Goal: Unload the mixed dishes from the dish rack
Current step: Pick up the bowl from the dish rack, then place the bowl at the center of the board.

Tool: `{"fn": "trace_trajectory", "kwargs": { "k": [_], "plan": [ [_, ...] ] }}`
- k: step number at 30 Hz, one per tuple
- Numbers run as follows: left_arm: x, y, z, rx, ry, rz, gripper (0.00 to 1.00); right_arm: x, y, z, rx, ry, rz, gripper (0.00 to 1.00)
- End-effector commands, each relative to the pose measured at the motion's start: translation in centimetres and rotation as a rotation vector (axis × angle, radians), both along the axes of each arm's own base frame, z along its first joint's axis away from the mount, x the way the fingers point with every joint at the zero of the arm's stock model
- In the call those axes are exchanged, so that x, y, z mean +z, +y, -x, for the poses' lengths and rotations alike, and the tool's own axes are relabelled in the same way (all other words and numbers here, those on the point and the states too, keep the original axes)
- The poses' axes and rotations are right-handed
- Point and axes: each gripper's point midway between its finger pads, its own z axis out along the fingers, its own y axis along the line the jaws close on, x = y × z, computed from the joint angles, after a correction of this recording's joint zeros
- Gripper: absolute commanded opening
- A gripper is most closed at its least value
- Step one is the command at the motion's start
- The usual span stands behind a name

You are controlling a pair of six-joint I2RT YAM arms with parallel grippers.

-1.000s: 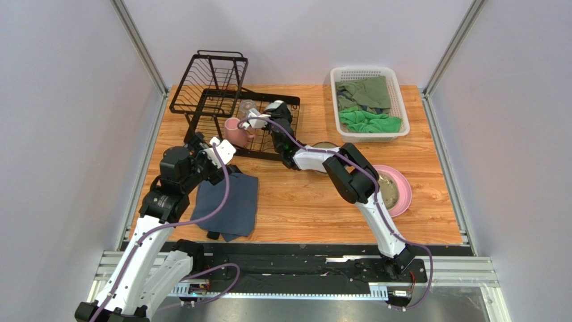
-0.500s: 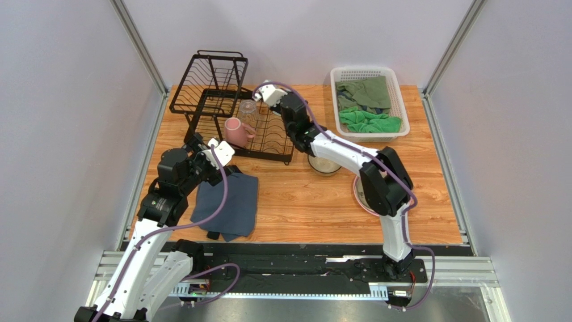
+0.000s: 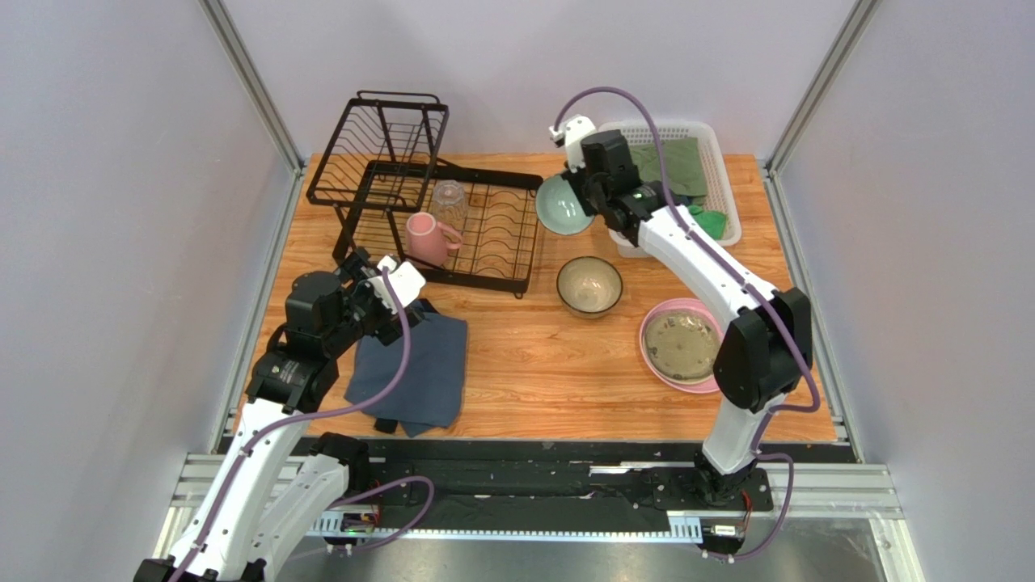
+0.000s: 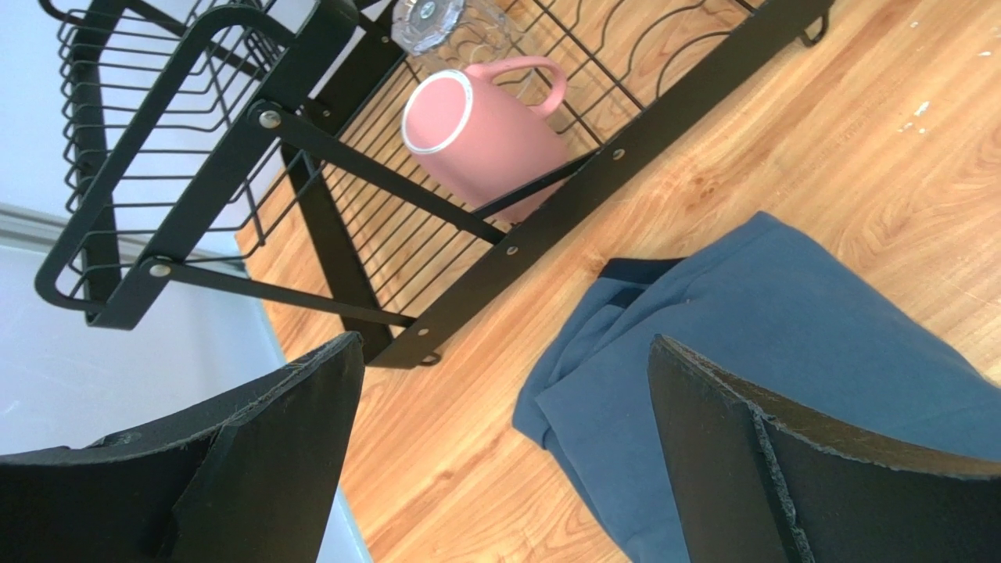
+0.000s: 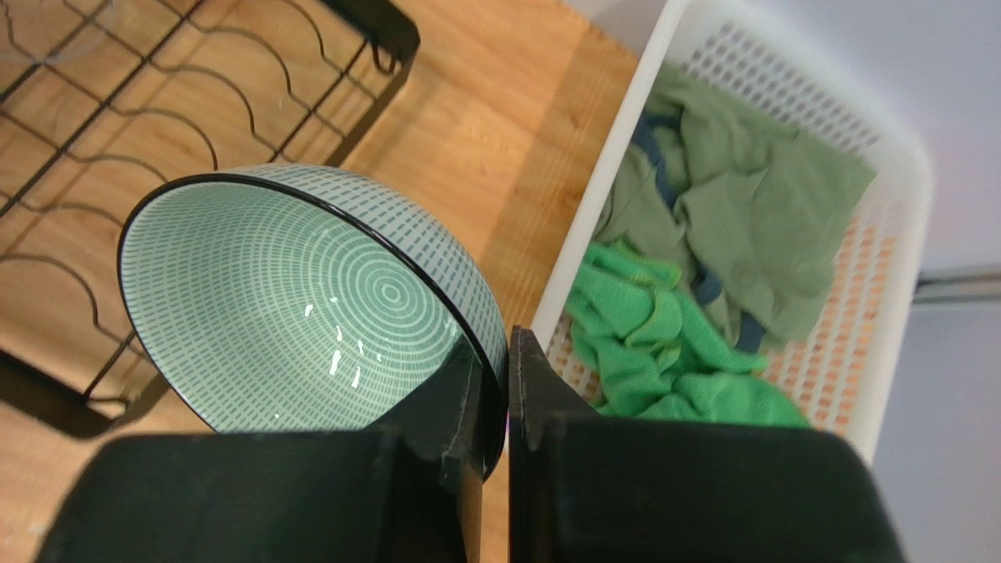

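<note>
A second ago the right tool (image 5: 499,358) was reaching into the dish rack (image 4: 658,147). It has now swung out past the rack's right edge, clenched on the rim of the teal-lined bowl (image 5: 300,317), which hangs tilted above the surface. That dish looks unloaded bar setting down. The pink mug (image 4: 488,123) and clear glass (image 3: 448,200) remain inside the rack, and the left tool (image 4: 503,352) gapes released off the rack's front-left corner.

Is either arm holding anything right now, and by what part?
The right gripper pinches the teal bowl by its rim, clamped between its two fingers. The left gripper is open and holds nothing.
</note>
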Motion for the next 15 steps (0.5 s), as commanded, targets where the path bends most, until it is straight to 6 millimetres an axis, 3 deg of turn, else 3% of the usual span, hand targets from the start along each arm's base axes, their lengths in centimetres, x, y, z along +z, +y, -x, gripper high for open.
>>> {"fn": "trace_trajectory", "kwargs": {
  "k": [1,6,10,15],
  "plan": [
    [1.4,-0.7,0.4,-0.034,-0.003,0.035,0.99,1.5,-1.6,3.9,0.021,0.120,-0.172,0.00],
    [1.0,-1.2,0.8,-0.061,0.025,0.045,0.99,-0.8,-3.8,6.3,0.014,0.223,-0.194,0.00],
    [0.4,-1.3,0.9,-0.069,0.043,0.046,0.99,-2.8,-3.9,8.2,0.052,0.323,-0.238,0.00],
    [0.0,-1.3,1.1,-0.075,0.054,0.039,0.99,-5.1,-4.1,9.2,0.054,0.414,-0.271,0.00]
  ]
}}
